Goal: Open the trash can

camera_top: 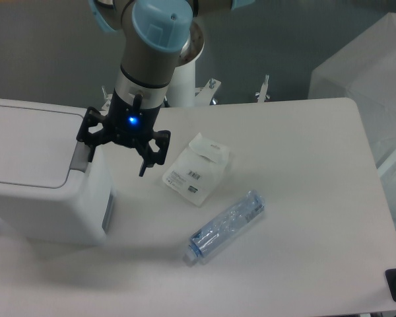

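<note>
The bin (39,185) is white, with a grey tab (79,156) at its right edge. The gripper (119,153) is black and shows a small blue light. The packet (197,169) is white with a dark barcode. The bottle (226,226) is clear with a bluish tint. The tabletop (303,198) is white.

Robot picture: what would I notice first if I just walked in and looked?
Probably the robot's black hand with its glowing blue light, hanging over the right edge of the big white trash can on the left, whose lid is down. Then the crinkly clear bottle lying on its side in the middle of the table, with a small white packet just above it.
</note>
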